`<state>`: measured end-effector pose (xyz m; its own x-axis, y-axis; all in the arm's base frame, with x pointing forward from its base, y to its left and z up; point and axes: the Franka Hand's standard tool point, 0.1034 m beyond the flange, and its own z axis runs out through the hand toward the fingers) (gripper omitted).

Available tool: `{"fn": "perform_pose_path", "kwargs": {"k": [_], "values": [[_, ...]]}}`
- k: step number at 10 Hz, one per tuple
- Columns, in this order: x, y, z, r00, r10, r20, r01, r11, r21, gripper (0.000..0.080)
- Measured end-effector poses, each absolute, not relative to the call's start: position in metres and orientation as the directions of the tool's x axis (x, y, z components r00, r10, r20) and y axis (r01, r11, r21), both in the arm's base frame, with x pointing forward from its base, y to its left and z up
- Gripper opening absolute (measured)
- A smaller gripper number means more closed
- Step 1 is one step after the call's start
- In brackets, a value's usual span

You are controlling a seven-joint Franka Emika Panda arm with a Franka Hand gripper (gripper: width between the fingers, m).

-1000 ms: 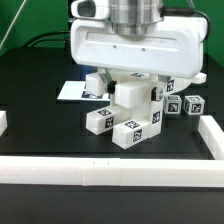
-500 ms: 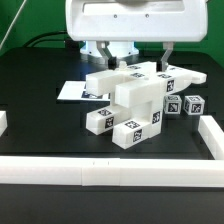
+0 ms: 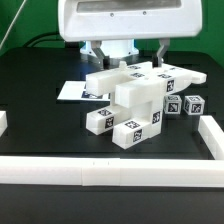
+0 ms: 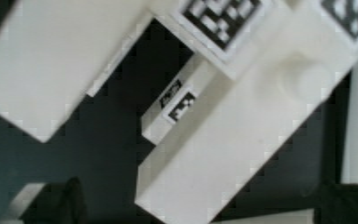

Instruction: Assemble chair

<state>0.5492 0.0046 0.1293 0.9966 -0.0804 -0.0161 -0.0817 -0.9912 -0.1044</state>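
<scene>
The partly joined chair (image 3: 132, 103) stands mid-table as a cluster of white blocky parts with square tags: a slab on top and short posts at its front. My gripper (image 3: 130, 57) hangs just above it, open, with one finger on each side and nothing between them. Two loose tagged blocks (image 3: 185, 103) lie just to the exterior view's right of the chair. The wrist view shows the chair's white parts (image 4: 229, 130) and a tag (image 4: 224, 18) close below, with a dark fingertip (image 4: 60, 200) at the frame's edge.
The marker board (image 3: 70, 91) lies flat behind the chair on the exterior view's left. Long white border rails run along the front (image 3: 110, 172) and the exterior view's right (image 3: 212, 135). The table is black.
The gripper has risen from low over the chair's top to just above it and stayed open. The chair parts have not moved.
</scene>
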Motion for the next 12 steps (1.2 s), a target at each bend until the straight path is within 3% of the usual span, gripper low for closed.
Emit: {"fn": "perform_pose_path", "kwargs": {"k": [4,6,7,8,12], "values": [[0.543,0.007,0.132,0.998,-0.068,-0.002,-0.068,-0.992,-0.106,0.0649],[0.54,0.004,0.134,0.983,0.183,0.025,0.184,-0.979,-0.089,0.0649],[0.537,0.002,0.136,0.903,0.424,0.066,0.427,-0.904,-0.032,0.0649],[0.525,0.002,0.133,0.791,0.61,0.039,0.611,-0.792,-0.004,0.0649],[0.521,-0.002,0.132,0.704,0.709,0.044,0.709,-0.705,0.011,0.0649]]}}
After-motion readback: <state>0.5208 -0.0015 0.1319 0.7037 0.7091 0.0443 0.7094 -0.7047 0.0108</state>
